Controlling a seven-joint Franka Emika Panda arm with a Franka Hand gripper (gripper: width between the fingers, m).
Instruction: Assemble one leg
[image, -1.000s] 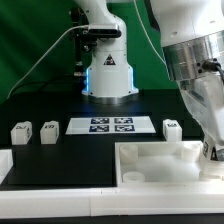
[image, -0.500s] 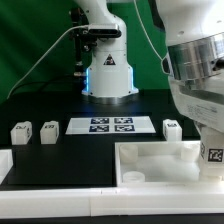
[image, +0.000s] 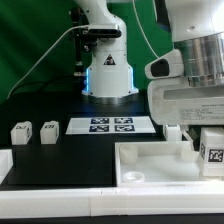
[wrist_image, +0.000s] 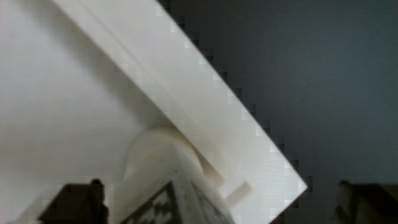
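Note:
One leg (image: 212, 152), a stubby white block with a black-and-white tag, stands at the large white tray panel's (image: 150, 160) corner on the exterior view's right. My gripper (image: 204, 136) hangs right over it, open. In the wrist view the leg (wrist_image: 169, 195) sits between the two dark fingertips (wrist_image: 75, 203), with a gap on each side, my gripper (wrist_image: 222, 205) not touching it. The panel's white wall (wrist_image: 169, 90) runs slantwise past it. Two more legs (image: 20, 133) (image: 48, 130) stand at the exterior view's left, and another leg (image: 172, 129) is half hidden behind my hand.
The marker board (image: 110, 125) lies flat in the middle of the black table. The robot's white base (image: 108, 75) rises behind it, with cables trailing to the exterior view's left. A white edge piece (image: 5, 160) lies at the near left.
The jaws have opened and let go of the leg, which now stands at the panel's corner. My hand has stayed at about the same height above it.

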